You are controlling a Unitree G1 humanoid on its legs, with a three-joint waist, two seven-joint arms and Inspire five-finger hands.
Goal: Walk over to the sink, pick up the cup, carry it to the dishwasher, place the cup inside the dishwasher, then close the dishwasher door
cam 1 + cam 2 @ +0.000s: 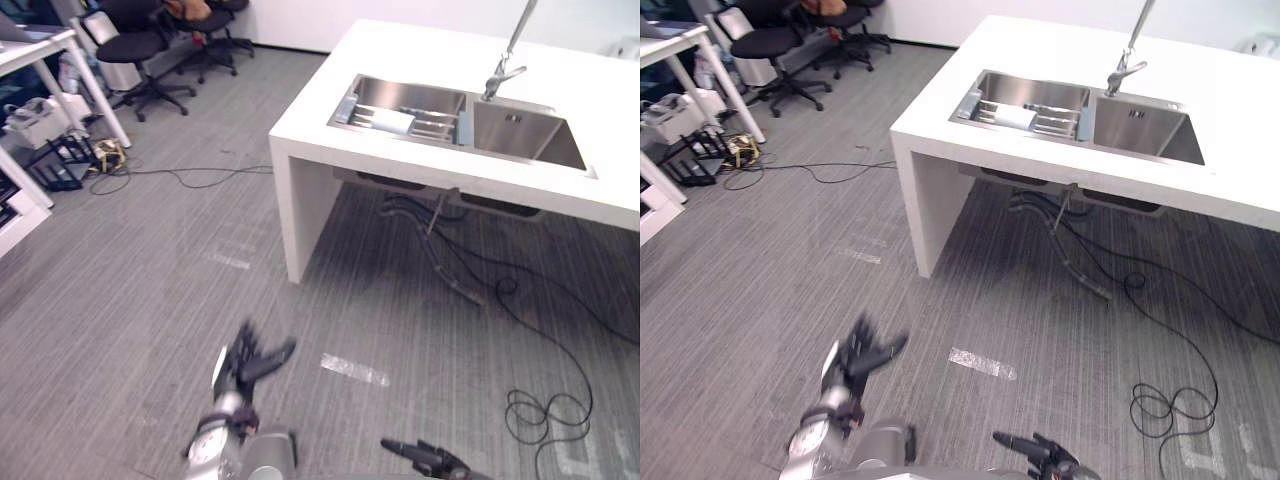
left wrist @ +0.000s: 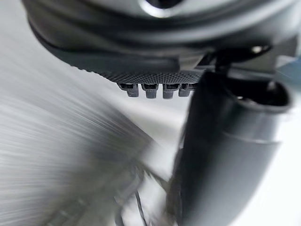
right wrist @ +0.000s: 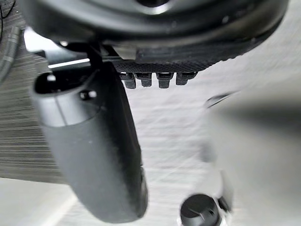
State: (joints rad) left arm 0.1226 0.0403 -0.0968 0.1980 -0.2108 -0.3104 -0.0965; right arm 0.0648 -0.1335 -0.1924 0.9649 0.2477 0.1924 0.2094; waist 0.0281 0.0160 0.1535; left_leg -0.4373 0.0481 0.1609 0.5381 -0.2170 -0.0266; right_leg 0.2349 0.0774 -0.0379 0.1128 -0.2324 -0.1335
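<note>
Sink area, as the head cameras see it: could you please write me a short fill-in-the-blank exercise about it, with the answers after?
1. The steel sink in the white counter has ____ basins.
2. A wire rack lies in the ____ basin.
3. The left hand and the right hand are open and hold ____.
4. The black office chairs stand far off to the robot's ____.

Missing words: two; left; nothing; left.
</note>
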